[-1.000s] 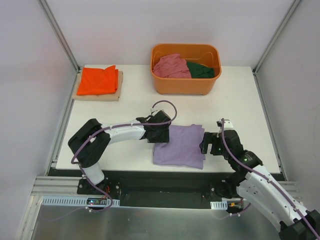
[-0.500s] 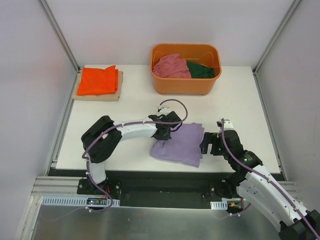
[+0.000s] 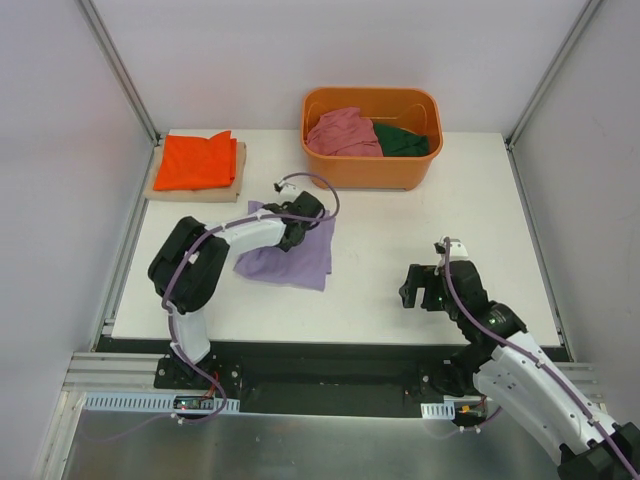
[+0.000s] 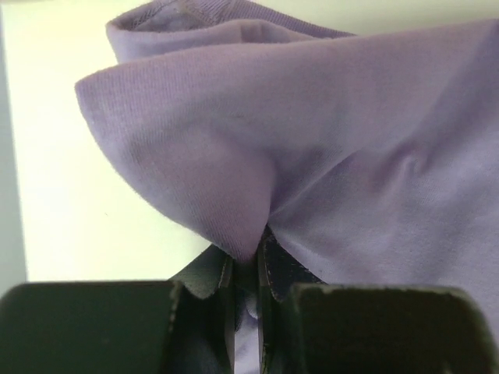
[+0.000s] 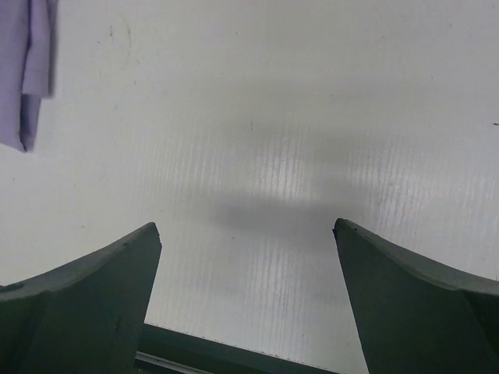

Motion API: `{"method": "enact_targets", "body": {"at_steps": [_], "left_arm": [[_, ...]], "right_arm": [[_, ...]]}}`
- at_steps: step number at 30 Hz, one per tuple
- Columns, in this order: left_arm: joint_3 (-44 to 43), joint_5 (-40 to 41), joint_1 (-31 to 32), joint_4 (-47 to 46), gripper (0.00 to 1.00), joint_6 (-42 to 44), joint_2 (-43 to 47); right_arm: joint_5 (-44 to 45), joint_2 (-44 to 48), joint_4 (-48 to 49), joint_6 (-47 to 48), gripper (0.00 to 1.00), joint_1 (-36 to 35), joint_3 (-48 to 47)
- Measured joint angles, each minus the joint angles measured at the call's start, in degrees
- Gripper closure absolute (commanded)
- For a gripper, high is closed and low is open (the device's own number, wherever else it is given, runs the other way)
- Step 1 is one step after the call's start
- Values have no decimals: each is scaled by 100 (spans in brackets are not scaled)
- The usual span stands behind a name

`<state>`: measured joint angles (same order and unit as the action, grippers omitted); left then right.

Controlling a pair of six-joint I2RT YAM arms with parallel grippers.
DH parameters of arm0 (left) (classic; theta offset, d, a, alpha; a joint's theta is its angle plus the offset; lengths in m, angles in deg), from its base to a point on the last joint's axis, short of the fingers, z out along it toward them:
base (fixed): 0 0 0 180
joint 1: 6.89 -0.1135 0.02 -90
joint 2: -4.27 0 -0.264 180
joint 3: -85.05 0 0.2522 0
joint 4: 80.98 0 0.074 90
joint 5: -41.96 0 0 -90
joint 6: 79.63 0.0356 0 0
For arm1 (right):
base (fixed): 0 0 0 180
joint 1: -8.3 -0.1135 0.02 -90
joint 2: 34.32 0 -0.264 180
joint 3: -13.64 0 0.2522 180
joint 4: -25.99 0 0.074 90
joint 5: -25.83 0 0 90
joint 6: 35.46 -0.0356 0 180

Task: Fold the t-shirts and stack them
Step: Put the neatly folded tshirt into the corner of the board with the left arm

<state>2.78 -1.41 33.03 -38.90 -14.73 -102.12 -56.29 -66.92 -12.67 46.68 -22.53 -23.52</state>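
A folded lavender t-shirt (image 3: 290, 255) lies left of the table's middle, and my left gripper (image 3: 297, 225) is shut on its left edge. In the left wrist view the lavender t-shirt (image 4: 343, 148) bunches up from between the closed fingers (image 4: 273, 269). A folded orange t-shirt (image 3: 197, 160) rests on a beige cloth (image 3: 195, 190) at the back left. A dusty pink t-shirt (image 3: 342, 133) and a dark green t-shirt (image 3: 403, 141) lie crumpled in the orange tub (image 3: 372, 170). My right gripper (image 3: 418, 288) is open over bare table at the right; the lavender t-shirt's corner (image 5: 27, 70) shows in its view.
The orange tub stands at the back centre. Metal frame posts (image 3: 120, 70) rise at both back corners, and grey walls close in the table's sides. The table's near edge (image 3: 330, 345) runs just in front of the arm bases.
My left gripper has closed on the lavender t-shirt and dragged it from the centre-right of the table toward the back left. The right arm has stayed still.
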Motion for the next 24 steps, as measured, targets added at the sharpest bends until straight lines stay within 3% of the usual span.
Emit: {"method": "enact_targets", "body": {"at_steps": [10,24], "left_arm": [[-203,22,-1381,-1928,100,2728,-131],[-2588,-120,-2245,-3185,100,5154,-1274]], "right_arm": [[-17,63,4,-2,4,0,61],[-4,-208,20,2,4,0,61]]}}
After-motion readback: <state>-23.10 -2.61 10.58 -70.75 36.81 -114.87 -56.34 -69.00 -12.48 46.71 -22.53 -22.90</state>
